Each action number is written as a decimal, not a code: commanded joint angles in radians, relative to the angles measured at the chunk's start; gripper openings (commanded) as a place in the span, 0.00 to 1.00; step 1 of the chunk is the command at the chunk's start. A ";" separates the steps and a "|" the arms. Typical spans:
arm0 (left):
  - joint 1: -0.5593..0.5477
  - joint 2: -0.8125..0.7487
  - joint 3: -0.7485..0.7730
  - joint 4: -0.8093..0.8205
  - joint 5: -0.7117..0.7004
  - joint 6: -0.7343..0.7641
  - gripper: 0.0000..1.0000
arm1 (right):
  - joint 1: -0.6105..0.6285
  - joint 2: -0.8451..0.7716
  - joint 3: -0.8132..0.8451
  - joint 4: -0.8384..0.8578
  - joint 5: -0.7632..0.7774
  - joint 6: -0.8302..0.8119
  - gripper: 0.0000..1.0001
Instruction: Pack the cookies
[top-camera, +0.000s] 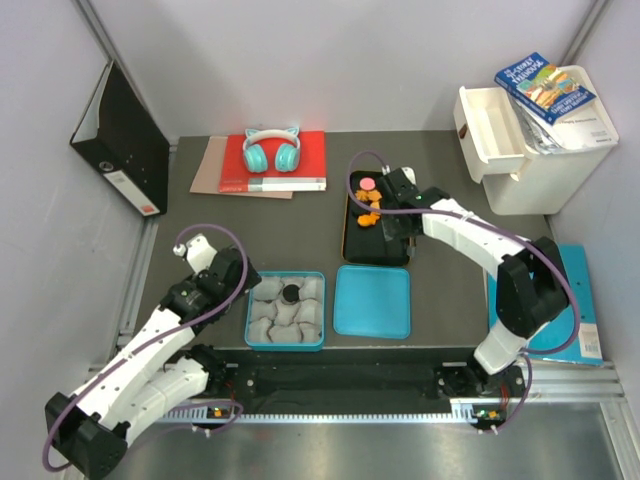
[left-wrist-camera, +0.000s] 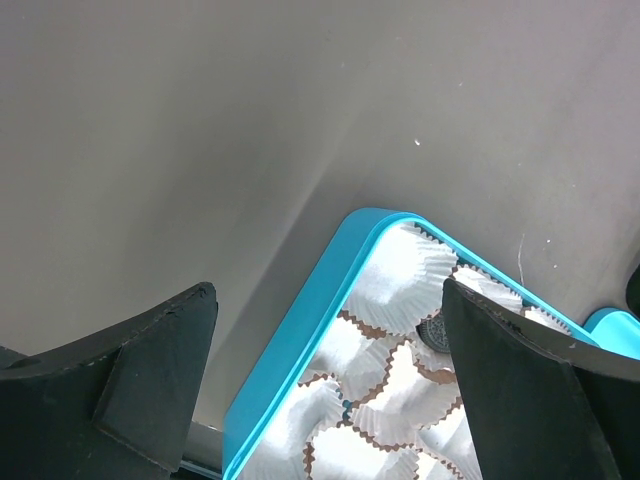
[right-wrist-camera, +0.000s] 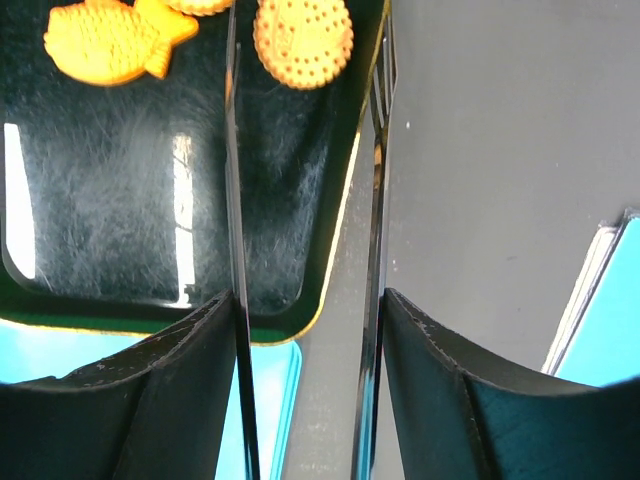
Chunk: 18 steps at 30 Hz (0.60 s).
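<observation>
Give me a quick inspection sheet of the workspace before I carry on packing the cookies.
Surface: dark grey table, matte.
Job's things: orange and pink cookies on the black tray; one black cookie in the blue box of paper cups; blue lid beside it.
Clutter: headphones on a red book; black binder; white bin holding a book.
Grippers: left gripper open, empty, by the box's corner; right gripper open, empty, over the tray's near corner.
Cables: purple cables loop along both arms.
Surroundings: grey walls.
</observation>
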 joint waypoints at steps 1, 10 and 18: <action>0.004 0.006 -0.001 0.027 -0.003 0.013 0.98 | -0.015 0.034 0.073 0.036 0.000 -0.010 0.56; 0.004 0.004 -0.003 0.027 -0.006 0.013 0.98 | -0.016 -0.050 0.089 0.028 0.037 0.005 0.56; 0.004 0.013 -0.004 0.029 0.000 0.009 0.98 | -0.016 -0.074 0.128 0.019 -0.003 0.010 0.56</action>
